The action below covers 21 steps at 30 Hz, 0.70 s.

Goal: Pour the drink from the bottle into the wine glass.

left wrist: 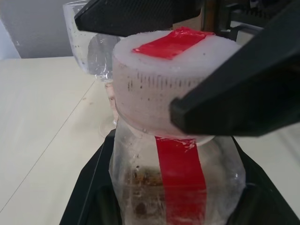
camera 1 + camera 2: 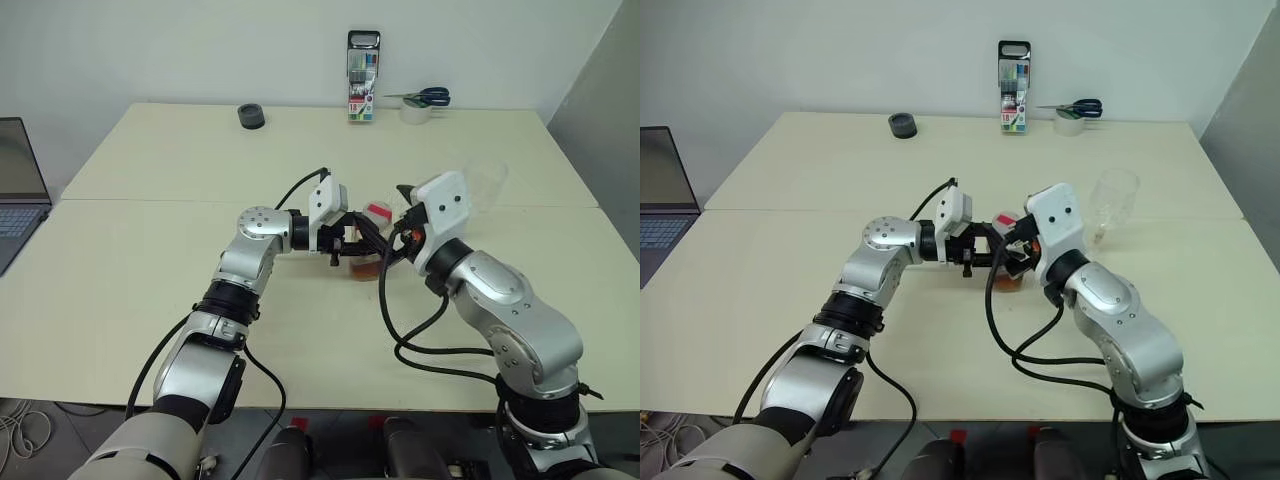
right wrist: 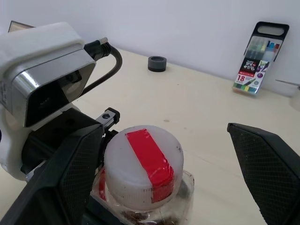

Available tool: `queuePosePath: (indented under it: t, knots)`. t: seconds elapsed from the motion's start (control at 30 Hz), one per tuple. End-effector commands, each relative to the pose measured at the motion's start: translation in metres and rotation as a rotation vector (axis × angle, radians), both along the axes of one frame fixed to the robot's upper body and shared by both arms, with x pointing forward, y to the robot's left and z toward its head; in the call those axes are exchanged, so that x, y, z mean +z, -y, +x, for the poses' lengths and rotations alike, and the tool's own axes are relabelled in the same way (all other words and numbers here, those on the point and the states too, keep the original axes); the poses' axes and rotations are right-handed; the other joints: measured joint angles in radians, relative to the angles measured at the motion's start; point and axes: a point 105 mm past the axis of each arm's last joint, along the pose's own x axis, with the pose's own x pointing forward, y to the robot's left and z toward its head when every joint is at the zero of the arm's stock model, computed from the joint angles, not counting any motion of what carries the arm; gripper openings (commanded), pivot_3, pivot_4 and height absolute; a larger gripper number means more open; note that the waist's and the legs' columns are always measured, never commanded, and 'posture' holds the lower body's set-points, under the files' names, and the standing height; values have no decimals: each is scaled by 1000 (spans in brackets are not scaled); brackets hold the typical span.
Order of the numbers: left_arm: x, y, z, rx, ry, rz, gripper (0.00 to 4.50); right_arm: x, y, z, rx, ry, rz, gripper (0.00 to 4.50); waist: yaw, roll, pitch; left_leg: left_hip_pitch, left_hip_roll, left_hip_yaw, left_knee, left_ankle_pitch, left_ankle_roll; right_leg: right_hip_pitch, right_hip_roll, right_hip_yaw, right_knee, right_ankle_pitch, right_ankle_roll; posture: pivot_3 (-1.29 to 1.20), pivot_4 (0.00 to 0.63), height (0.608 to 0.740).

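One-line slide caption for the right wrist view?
Open right pincer straddles the bottle at its white cap, which the left pincer holds above the table.

Looks like an office or lab workroom: plain white walls, two pale tables point(image 2: 150, 170) pushed together, an open laptop point(image 2: 18, 190) at one edge, a marker pack point(image 2: 362, 75), scissors point(image 2: 425, 96) atop a tape roll point(image 2: 414, 112), loose cables point(image 2: 20, 430) on the floor.
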Motion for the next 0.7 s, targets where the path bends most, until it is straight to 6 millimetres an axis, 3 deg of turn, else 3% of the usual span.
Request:
queuePosePath:
  t: [0.03, 0.1, 0.3, 0.4, 0.5, 0.6, 0.7]
  knots:
    - [18, 4, -1, -14, 66, -24, 1895, 14, -2, -2, 1, 64, 28, 4327, -1, 0, 0, 0, 0, 0, 0, 0, 0, 0, 0, 0, 0, 0, 0, 0, 150, 740]
    - [18, 3, -1, -13, 67, -22, 1895, 12, -3, -3, 6, 57, 27, 3948, -1, 0, 0, 0, 0, 0, 0, 0, 0, 0, 0, 0, 0, 0, 0, 0, 150, 740]
    - [17, 2, -2, -12, 65, -17, 1895, 10, -5, -4, 40, 73, 19, 1887, -1, 0, 0, 0, 0, 0, 0, 0, 0, 0, 0, 0, 0, 0, 0, 0, 150, 740]
    - [16, 0, -3, -16, 61, -13, 1894, 7, -9, -7, 126, 79, 4, 1866, -1, 0, 0, 0, 0, 0, 0, 0, 0, 0, 0, 0, 0, 0, 0, 0, 150, 740]
    - [15, -3, -6, -33, 49, -4, 1894, 1, -15, -15, 383, 103, -131, 1866, -1, 0, 0, 0, 0, 1, 0, 0, 1, 0, 0, 0, 0, 0, 0, 0, 150, 740]
    - [14, -7, -11, -61, 58, 23, 1888, -12, -1, -5, 613, 56, -357, 1866, -2, 0, 0, 1, -1, 4, 1, -2, 4, 1, 0, 0, -1, 0, 0, 0, 150, 740]
    - [12, -11, -11, -66, 85, 51, 1887, -11, 11, 9, 723, -80, -418, 1867, -5, 1, 1, 2, 0, 5, 1, -2, 4, 2, 1, -1, 0, 0, 0, 0, 150, 740]
